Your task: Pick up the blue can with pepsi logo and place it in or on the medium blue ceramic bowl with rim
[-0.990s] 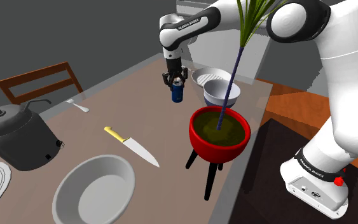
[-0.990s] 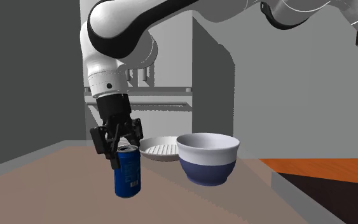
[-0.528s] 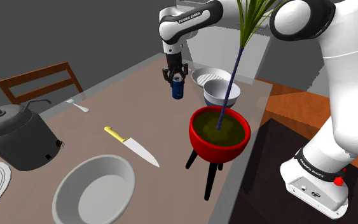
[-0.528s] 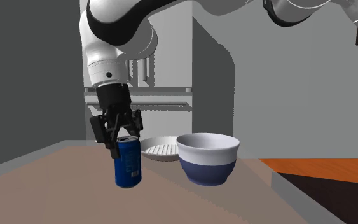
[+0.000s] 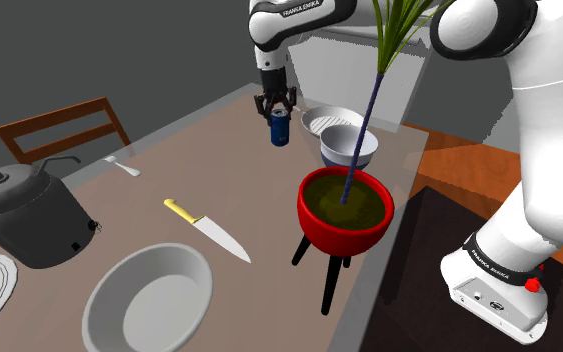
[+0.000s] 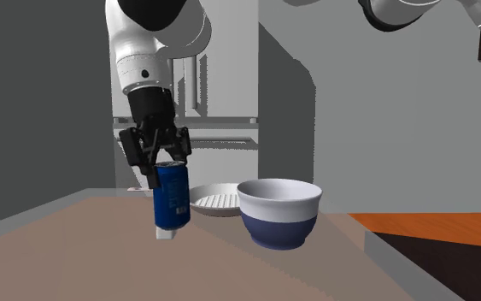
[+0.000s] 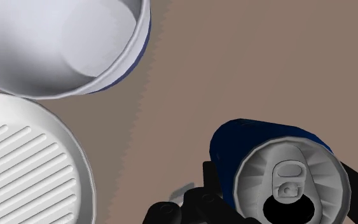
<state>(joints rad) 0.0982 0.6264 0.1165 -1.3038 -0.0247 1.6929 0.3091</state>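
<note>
White arm point(image 5: 489, 60) reaches out, wrist vertical; gripper point(image 6: 163, 166) points down, clasping blue can point(image 6: 171, 198), above table height beside bowl point(image 6: 279, 227).

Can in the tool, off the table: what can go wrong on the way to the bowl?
1. The tool grips the blue can near its top, slightly tilted; it might slip or swing in transit.
2. The can's base looks lower than the rim of the blue and white bowl; moving sideways without more lift could hit it.
3. The ribbed white plate sits close beside the bowl; a misaimed release could land there.
</note>
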